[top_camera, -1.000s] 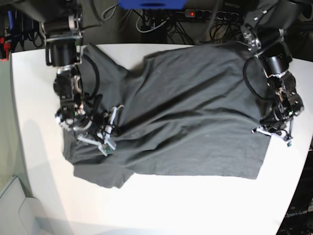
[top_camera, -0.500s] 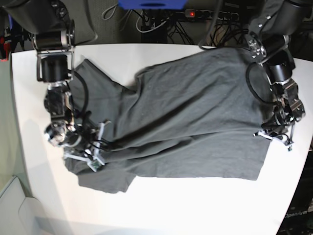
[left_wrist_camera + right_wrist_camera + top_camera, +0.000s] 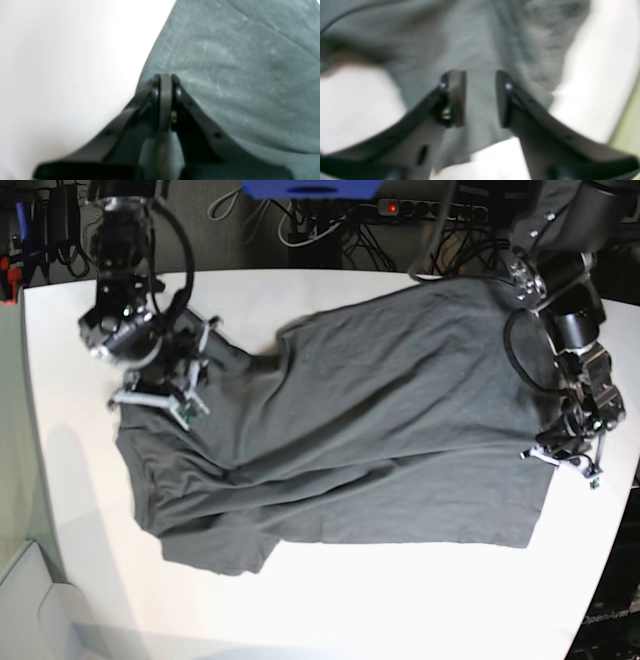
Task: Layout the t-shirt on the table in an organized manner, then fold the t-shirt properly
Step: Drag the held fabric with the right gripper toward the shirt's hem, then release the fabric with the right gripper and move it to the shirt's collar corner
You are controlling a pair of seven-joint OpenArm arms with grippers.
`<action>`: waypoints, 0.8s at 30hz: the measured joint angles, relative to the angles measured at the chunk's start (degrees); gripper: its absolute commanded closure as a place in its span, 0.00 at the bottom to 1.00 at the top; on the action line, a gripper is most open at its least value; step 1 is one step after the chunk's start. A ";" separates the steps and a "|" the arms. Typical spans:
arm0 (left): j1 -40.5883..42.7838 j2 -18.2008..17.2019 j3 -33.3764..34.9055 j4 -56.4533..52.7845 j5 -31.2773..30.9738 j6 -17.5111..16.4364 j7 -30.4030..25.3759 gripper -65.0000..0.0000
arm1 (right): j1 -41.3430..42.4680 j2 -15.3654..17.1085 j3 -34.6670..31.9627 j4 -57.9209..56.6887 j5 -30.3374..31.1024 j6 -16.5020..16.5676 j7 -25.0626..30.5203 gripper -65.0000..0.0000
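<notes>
1. Right gripper (image 3: 480, 100): jaws spread apart with nothing between them, only cloth of the t-shirt (image 3: 380, 420) lying beneath the gap. A second ago pressed together low on the sleeve end of the garment; now let go and lifted away.
2. In the base view, right gripper (image 3: 160, 385) now up near the far left corner of the table (image 3: 330, 600), just over the upper sleeve, well back from where it pinched before.
3. Left gripper (image 3: 165, 85): pressed together on the hemmed edge of the t-shirt (image 3: 237, 75), stitched seam running up just left of the tips. No shift from the earlier pictures; same spot at the right hem corner (image 3: 565, 455), acting as an anchor.
4. T-shirt: lying across the middle of the table, hem to the right, neck and sleeves to the left. Sleeve end dragged leftward and downward since a second ago, then dropped; left portion now wider, lower sleeve lying flat near the front edge.
5. Still not flat: long diagonal creases running from the upper right toward the lower left, a fold ridge across the lower body, upper sleeve bunched near the collar.
6. Reading for the task: one stretch-and-release of the spreading stage done, layout incomplete, folding not begun.
7. Likely need next: a fresh grip on the bunched upper sleeve or shoulder, pulled away from the held hem to take out the diagonals.
8. Risk: slack cloth sliding back and re-creasing if the hem hold is released early.
</notes>
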 measured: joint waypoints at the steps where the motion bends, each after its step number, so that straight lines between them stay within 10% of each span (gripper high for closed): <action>1: 0.00 -0.09 0.00 0.00 -0.07 -0.17 -0.02 1.00 | -1.11 -0.68 0.07 0.13 -0.07 0.00 0.22 0.51; 24: 0.13 -0.07 0.00 0.00 0.13 -0.20 -0.31 1.00 | -12.98 -1.84 0.44 0.07 -0.37 -0.04 4.83 0.47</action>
